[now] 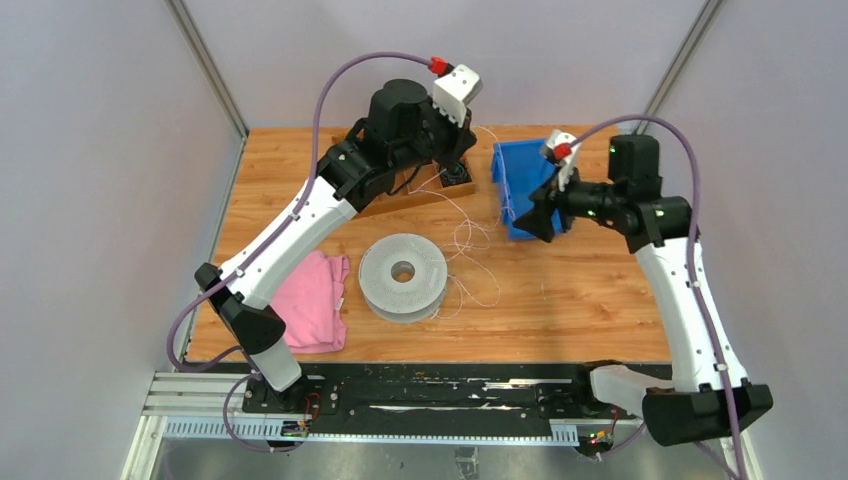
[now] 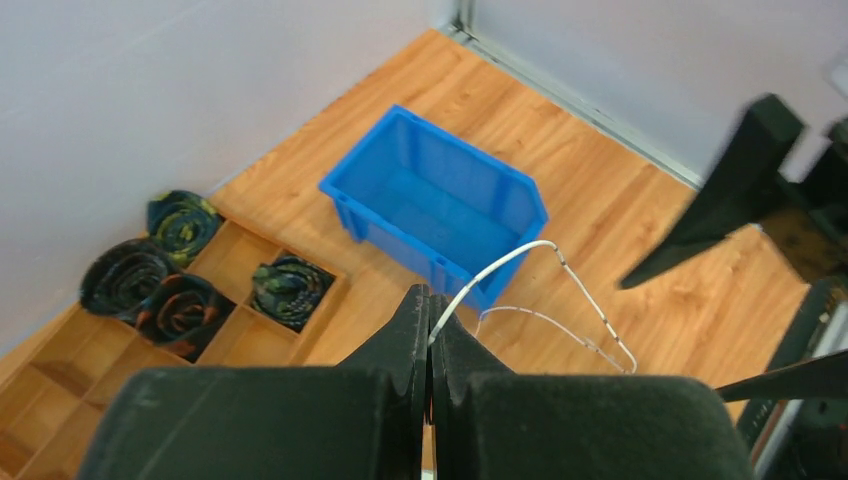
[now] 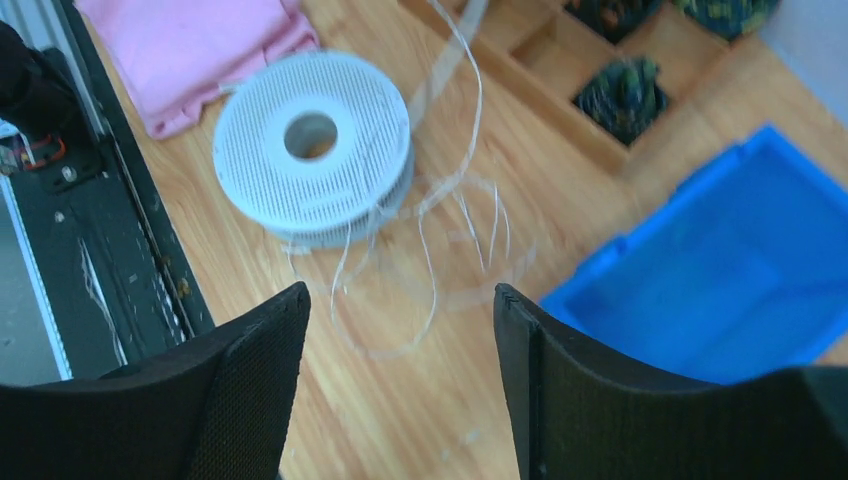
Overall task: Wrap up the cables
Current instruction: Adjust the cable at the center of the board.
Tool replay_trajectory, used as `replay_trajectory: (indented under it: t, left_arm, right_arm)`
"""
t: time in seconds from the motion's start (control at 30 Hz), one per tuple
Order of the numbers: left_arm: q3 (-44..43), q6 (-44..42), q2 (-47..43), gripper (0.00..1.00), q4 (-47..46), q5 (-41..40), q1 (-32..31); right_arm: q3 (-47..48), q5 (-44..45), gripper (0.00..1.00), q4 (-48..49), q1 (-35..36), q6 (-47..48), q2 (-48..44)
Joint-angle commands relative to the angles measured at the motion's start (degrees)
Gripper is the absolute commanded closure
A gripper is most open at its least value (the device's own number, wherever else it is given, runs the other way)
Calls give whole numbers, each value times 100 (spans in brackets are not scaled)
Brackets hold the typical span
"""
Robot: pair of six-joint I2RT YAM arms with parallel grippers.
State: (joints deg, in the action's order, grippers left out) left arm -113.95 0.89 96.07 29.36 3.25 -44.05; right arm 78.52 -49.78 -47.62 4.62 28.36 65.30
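The cables are one very thin white-grey wire point(image 1: 466, 238) lying in loose loops on the wood between the white spool point(image 1: 402, 277) and the blue bin point(image 1: 520, 185). My left gripper point(image 1: 457, 178) hangs at the back by the wooden organizer. In the left wrist view it point(image 2: 430, 325) is shut on the wire point(image 2: 520, 254), which arcs out from the jaws and bends down to the table. My right gripper point(image 1: 530, 212) hovers in front of the bin. In its wrist view it point(image 3: 400, 305) is open, empty, above the wire loops point(image 3: 430, 250) beside the spool point(image 3: 312, 140).
A pink cloth point(image 1: 312, 300) lies left of the spool. The wooden organizer point(image 2: 250, 330) at the back holds dark coiled bundles point(image 2: 290, 285). The blue bin point(image 2: 440, 205) looks empty. A black rail point(image 1: 430, 395) runs along the near edge. Grey walls close in the sides.
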Motion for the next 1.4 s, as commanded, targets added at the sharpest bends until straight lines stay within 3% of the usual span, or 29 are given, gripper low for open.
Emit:
replay_trajectory:
  t: [0.0, 0.07, 0.17, 0.3, 0.37, 0.53, 0.7, 0.83, 0.97, 1.03, 1.13, 1.37]
  left_arm:
    - [51, 84, 13, 100, -64, 13, -231]
    - [93, 131, 24, 100, -69, 62, -265]
    - [201, 181, 2, 100, -96, 111, -279]
    - [450, 201, -95, 100, -192, 169, -279]
    - [603, 202, -152, 100, -261, 169, -279]
    - [968, 175, -357, 100, -524, 553, -279]
    - [928, 278, -372, 95, -649, 1402, -279]
    - [954, 208, -379, 78, -694, 1559, -279]
    - [1330, -122, -467, 54, -704, 1377, -279]
    - [1578, -339, -566, 40, -646, 1274, -279]
    - [1898, -681, -734, 27, -514, 1102, -279]
    - [2567, -1052, -1036, 21, -460, 736, -279]
  right_arm:
    - [487, 866, 32, 1586, 965, -1294, 485]
    - [769, 908, 32, 1589, 1086, -1450, 813]
    - [980, 862, 41, 1589, 1208, -1547, 1110]
    - [938, 848, 83, 1628, 1288, -1563, 1185]
    - [822, 1144, 98, 1617, 1284, -1474, 1007]
    - [649, 3142, 99, 1562, 1144, -1102, -3]
    - [1579, 4268, 99, 723, 468, -876, -582]
    - [2470, 5063, 100, -102, 183, -319, -618]
    - [1913, 5942, 99, -124, 34, 156, -875]
    - [1143, 6157, 99, -92, 26, 368, -1034]
    - [305, 6566, 99, -47, -107, 773, -1139]
    - [-336, 5463, 99, -77, -1085, 1270, -1118]
